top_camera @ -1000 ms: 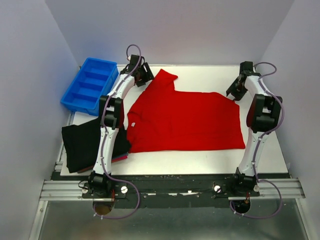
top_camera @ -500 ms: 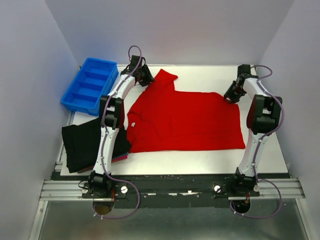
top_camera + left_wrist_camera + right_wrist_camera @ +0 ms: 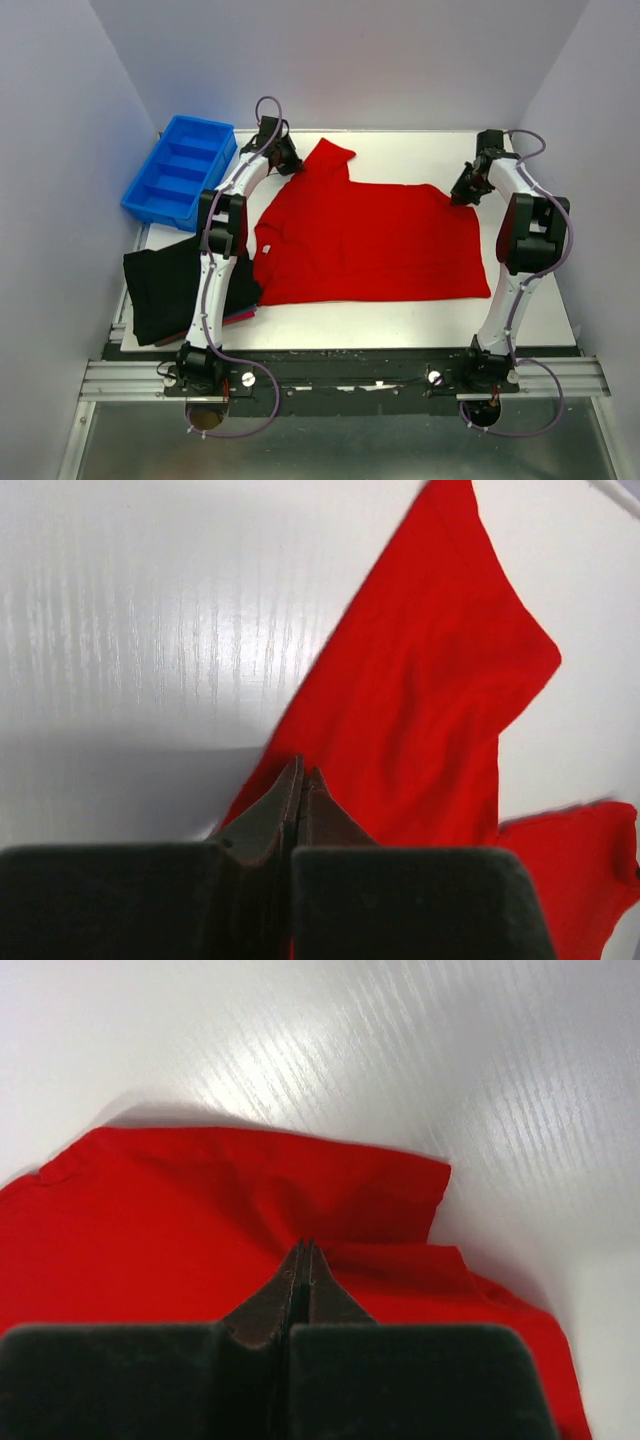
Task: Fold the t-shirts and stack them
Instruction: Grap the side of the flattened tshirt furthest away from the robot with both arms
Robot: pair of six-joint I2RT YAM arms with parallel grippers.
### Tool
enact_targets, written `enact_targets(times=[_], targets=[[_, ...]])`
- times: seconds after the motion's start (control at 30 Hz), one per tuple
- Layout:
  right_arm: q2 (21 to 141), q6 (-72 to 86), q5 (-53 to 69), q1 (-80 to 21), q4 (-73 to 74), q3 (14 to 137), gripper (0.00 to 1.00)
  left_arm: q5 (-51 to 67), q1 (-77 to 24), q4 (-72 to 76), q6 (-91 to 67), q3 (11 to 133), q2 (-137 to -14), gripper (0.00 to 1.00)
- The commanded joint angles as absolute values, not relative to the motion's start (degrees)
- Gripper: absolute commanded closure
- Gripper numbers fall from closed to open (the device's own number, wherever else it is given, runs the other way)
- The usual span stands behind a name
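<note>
A bright red t-shirt (image 3: 370, 240) lies spread flat on the white table, one sleeve pointing to the far left. My left gripper (image 3: 291, 161) is shut on the edge of that sleeve (image 3: 430, 680), its tips (image 3: 302, 772) pressed together at the cloth's left border. My right gripper (image 3: 463, 194) is shut on the shirt's far right corner, where the cloth (image 3: 200, 1210) puckers into a small fold at the tips (image 3: 308, 1245). A folded black t-shirt (image 3: 165, 285) rests at the near left on a dark-red one (image 3: 240, 316), of which only an edge shows.
A blue plastic compartment bin (image 3: 180, 170) stands at the far left, just left of the left arm. Bare white table (image 3: 400, 150) lies beyond the shirt and along the right side (image 3: 530, 290). Grey walls close in on three sides.
Both grippers have closed from open onto the red shirt. The left one shifted slightly onto the sleeve edge; the right one moved across to the far right corner.
</note>
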State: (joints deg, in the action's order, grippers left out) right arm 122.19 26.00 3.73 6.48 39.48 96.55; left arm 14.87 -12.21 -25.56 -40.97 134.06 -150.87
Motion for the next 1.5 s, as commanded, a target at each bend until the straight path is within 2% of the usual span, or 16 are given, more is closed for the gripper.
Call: enact_targets(times=[0.0, 0.57, 0.67, 0.73, 0.77, 0.83, 0.9, 0.97, 1.0, 1.1, 1.47], targets=[[117.4, 25.4, 7.2, 6.5, 37.2, 92.5, 0.99, 15.1, -11.2, -23.6, -38.8, 128.9, -145.5, 1.0], [102.8, 30.1, 3.3, 3.2, 30.1, 69.6, 0.98, 13.4, -11.7, -21.6, -36.0, 120.2, -137.9, 1.0], [99.2, 31.5, -1.6, 3.3, 29.5, 66.5, 0.89, 12.6, -11.9, -21.2, -35.4, 119.1, -136.9, 1.0], [97.3, 31.9, -4.6, 3.3, 29.6, 66.1, 0.7, 12.1, -11.9, -21.9, -34.9, 119.6, -137.0, 1.0], [96.7, 31.6, -4.6, 3.3, 29.3, 66.3, 0.66, 12.0, -11.9, -22.3, -34.8, 120.0, -137.2, 1.0], [96.9, 30.9, -4.0, 3.3, 29.4, 67.8, 0.66, 12.0, -11.9, -22.9, -34.7, 120.8, -137.7, 0.87], [98.3, 30.4, -5.8, 3.3, 30.2, 70.3, 0.65, 12.0, -11.9, -23.0, -34.8, 121.5, -138.0, 0.67], [100.5, 30.0, -7.0, 3.3, 31.3, 73.4, 0.6, 11.8, -11.9, -22.9, -35.0, 122.2, -138.3, 0.52], [102.0, 30.0, -7.3, 3.4, 31.9, 75.2, 0.58, 11.6, -12.0, -23.0, -35.1, 122.7, -138.6, 0.47], [106.9, 30.5, -7.6, 3.6, 34.5, 80.3, 0.57, 11.6, -12.0, -23.6, -35.0, 125.1, -140.4, 0.41], [115.0, 30.8, -8.9, 3.6, 36.8, 86.6, 0.55, 11.8, -12.2, -25.1, -35.6, 131.3, -145.1, 0.29]])
